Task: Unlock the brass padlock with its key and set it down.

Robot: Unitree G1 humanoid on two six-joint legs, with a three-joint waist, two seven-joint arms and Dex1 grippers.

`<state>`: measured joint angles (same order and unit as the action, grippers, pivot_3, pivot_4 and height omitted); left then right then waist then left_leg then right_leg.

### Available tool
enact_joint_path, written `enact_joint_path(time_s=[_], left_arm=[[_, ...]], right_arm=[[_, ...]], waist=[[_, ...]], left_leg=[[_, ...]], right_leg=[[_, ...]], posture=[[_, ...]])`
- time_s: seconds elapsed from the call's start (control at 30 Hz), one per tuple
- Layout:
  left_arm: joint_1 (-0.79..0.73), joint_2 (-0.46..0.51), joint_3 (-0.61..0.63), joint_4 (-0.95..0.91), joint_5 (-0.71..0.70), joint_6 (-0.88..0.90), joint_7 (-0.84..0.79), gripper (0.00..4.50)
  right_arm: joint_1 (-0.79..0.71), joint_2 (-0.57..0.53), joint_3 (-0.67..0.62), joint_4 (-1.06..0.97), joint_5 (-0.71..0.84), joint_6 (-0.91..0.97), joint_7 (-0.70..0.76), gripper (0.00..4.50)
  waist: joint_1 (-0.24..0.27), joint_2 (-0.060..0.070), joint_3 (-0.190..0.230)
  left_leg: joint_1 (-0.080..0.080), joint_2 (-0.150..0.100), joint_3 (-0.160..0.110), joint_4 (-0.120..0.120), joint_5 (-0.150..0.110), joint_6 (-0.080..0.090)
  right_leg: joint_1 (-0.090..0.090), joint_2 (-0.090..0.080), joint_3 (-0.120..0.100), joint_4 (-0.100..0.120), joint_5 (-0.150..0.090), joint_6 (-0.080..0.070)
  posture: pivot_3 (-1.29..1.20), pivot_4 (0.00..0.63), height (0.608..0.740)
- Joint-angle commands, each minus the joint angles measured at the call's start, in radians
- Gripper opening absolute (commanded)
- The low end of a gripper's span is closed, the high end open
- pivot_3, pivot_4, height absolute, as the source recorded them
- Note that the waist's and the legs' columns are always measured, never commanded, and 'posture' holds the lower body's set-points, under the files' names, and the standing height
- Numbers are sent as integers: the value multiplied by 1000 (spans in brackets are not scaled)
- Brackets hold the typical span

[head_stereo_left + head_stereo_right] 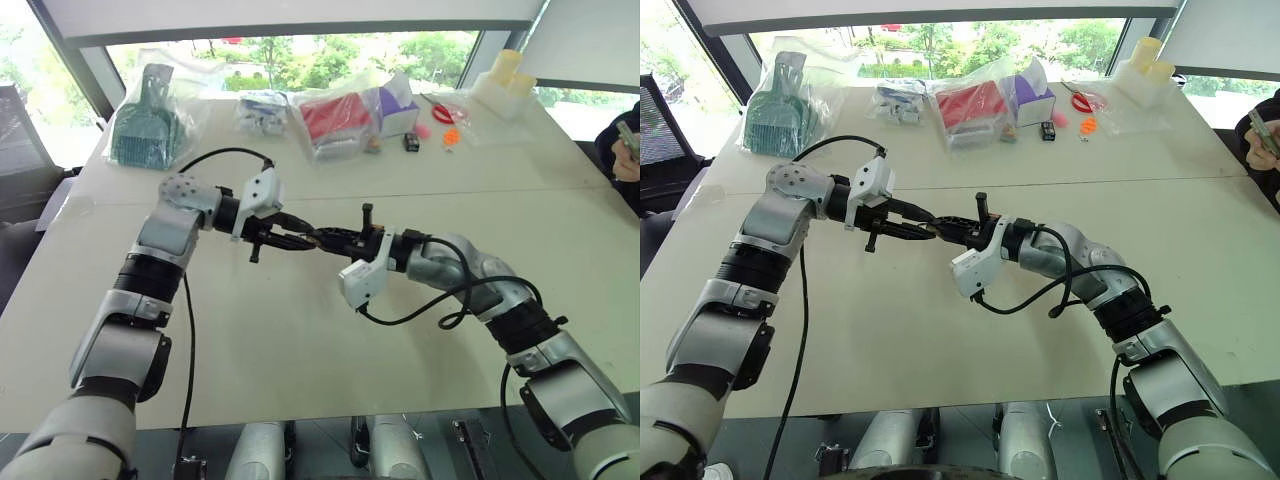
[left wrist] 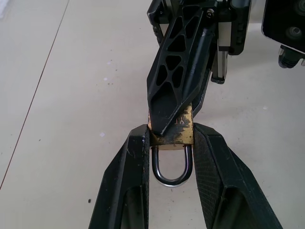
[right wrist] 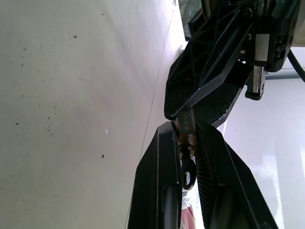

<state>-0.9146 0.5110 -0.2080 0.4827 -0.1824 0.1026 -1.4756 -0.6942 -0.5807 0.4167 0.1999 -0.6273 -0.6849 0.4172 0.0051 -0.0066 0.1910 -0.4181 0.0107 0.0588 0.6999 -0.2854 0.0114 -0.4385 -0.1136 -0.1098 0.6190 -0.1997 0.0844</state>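
Observation:
The brass padlock [image 2: 177, 135] hangs above the table, pinched at its sides between the fingers of my left gripper [image 2: 171, 138], which is shut on it. Its silver shackle [image 2: 171, 177] points back toward the left wrist. My right gripper [image 3: 186, 130] meets it head-on from the other side and is shut on the padlock's flat faces, around the head of the key [image 3: 187, 168], whose blade runs into the padlock body [image 3: 185, 125]. In the head views the left gripper [image 1: 303, 240] and right gripper [image 1: 327, 239] touch tip to tip over the middle of the white table [image 1: 300, 350].
Along the table's far edge lie a bagged green item [image 1: 150, 125], a bagged red item [image 1: 335, 118], a purple box [image 1: 397, 108], red scissors [image 1: 440, 112] and white bottles [image 1: 505, 85]. A person's hand [image 1: 625, 150] shows at the right edge.

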Motion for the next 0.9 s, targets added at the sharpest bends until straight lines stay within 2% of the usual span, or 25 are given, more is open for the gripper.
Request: enact_joint_path(time_s=[0.03, 0.07, 0.13, 0.2, 0.23, 0.33, 0.57, 0.67, 0.8, 0.9], left_arm=[[-19, 2, 21, -44, -18, 9, 8, 738], [-20, 1, 22, -45, -19, 16, 10, 738], [-20, 5, 29, -53, -30, 47, 10, 1763], [-15, 18, 37, -68, -37, 66, 9, 2621], [-11, 22, 44, -75, -39, 70, 18, 2907], [-4, 40, 63, -98, -56, 97, 29, 4376], [12, 109, 127, -128, -99, 163, 49, 4446], [22, 115, 135, -127, -99, 163, 62, 3622], [47, 111, 131, -165, -111, 177, 72, 2014], [65, 111, 123, -179, -107, 178, 74, 608]], right_arm=[[-23, 5, -12, -18, 3, -22, -14, 38], [-23, 6, -13, -16, 3, -21, -14, 38], [-21, 6, -14, -15, 6, -16, -10, 0], [-19, 4, -15, -12, 8, -13, -7, 0], [-18, 3, -16, -12, 8, -13, -8, 0], [-15, 2, -17, -12, 9, -10, -6, 0], [-23, 6, -19, 2, 11, -7, -10, 0], [-31, 9, -18, 10, 11, -14, -16, 0], [-34, 10, -19, 13, 10, -22, -19, 0], [-39, 13, -19, 17, 11, -23, -18, 0]], waist=[[0, 0, 0], [0, 0, 0], [0, 0, 0], [0, 0, 0], [0, 0, 0], [-2, 0, 0], [-4, 0, 0], [-1, 0, 0], [-2, 0, 0], [-2, 0, 0]], left_leg=[[0, 0, 0, 0, 0, 0], [0, 0, 0, 0, 0, 0], [0, 0, 0, 0, 0, 0], [0, 0, 0, 0, 0, 0], [0, 0, 0, 0, 0, 0], [0, 0, 0, 0, 0, 0], [0, 0, -2, 0, 0, 0], [0, 0, -2, 0, 0, 0], [0, 0, -2, 0, 0, 0], [0, 0, -2, 0, 0, 0]], right_leg=[[0, 0, 0, 0, 0, 0], [0, 0, 0, 0, 0, 0], [0, 0, 0, 0, 0, 0], [0, 0, 0, 0, 0, 0], [0, 0, 0, 0, 0, 0], [0, 0, 0, 0, 0, 0], [0, 0, 0, 0, 0, 0], [0, 0, 0, 0, 0, 0], [0, 0, 0, 0, 0, 0], [0, 0, 0, 0, 0, 0]], posture=[[0, 150, 740], [0, 150, 740], [0, 150, 740], [0, 150, 740], [0, 150, 740], [0, 150, 740], [0, 150, 740], [0, 150, 740], [0, 150, 740], [0, 150, 740]])
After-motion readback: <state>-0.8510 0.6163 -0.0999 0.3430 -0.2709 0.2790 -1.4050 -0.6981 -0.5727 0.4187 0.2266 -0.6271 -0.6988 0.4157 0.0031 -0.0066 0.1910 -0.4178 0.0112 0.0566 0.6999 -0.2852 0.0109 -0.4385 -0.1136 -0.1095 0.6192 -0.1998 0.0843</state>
